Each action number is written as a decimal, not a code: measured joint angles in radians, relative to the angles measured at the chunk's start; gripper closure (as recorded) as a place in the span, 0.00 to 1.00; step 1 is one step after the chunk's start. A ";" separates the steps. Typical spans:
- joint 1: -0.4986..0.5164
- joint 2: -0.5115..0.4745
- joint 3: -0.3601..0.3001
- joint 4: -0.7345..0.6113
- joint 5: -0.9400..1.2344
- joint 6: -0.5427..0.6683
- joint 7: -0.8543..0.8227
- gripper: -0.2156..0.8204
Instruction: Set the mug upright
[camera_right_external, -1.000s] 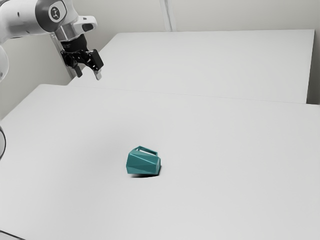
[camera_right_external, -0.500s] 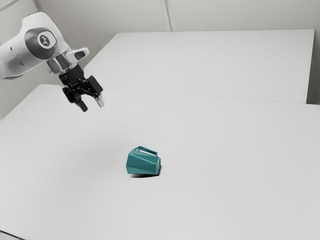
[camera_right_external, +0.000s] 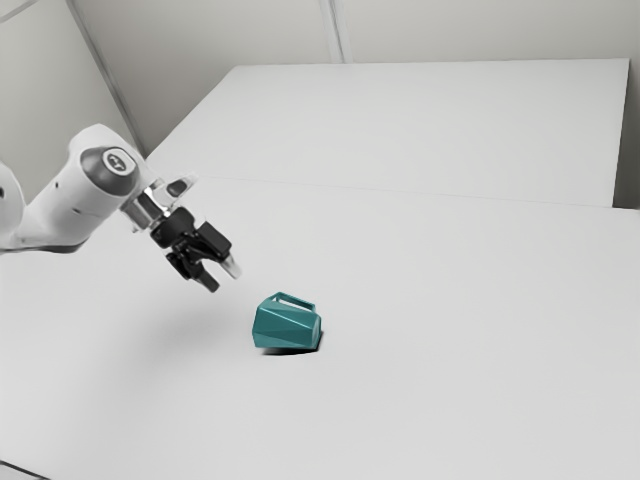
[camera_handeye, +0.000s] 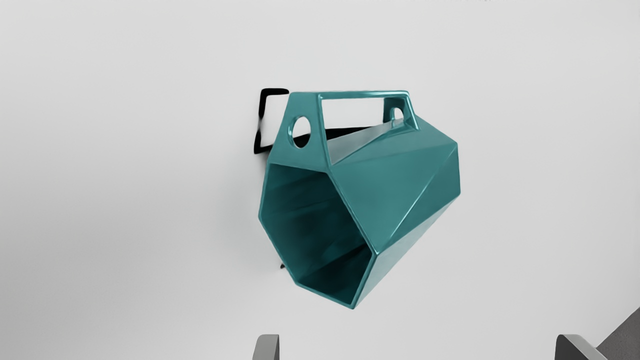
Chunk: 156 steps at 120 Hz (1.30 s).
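You're holding gripper (camera_right_external: 224, 280) released, 2 fingers (camera_handeye: 268, 348) standing wide, likely allowing room for mug (camera_handeye: 400, 185) lying sideways, mouth (camera_handeye: 315, 225) facing them.

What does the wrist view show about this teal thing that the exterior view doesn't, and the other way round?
Wrist view: the inside of the mug through its open mouth, and round holes in the ends of its handle.

Exterior view: the white arm coming in from that view's left, with the end effector short of the mug, and a wall behind.

Both: the faceted mug lying on its side on the table, handle up, the end effector's fingers apart.
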<state>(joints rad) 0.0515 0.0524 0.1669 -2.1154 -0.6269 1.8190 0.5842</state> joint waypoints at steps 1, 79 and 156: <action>0.000 0.000 0.000 -0.004 -0.004 0.003 0.004 0.21; -0.015 0.090 -0.003 -0.134 -0.319 0.092 0.260 0.21; -0.022 0.077 -0.015 -0.150 -0.404 0.091 0.353 0.88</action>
<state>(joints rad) 0.0292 0.1296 0.1515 -2.2657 -1.0312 1.9096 0.9371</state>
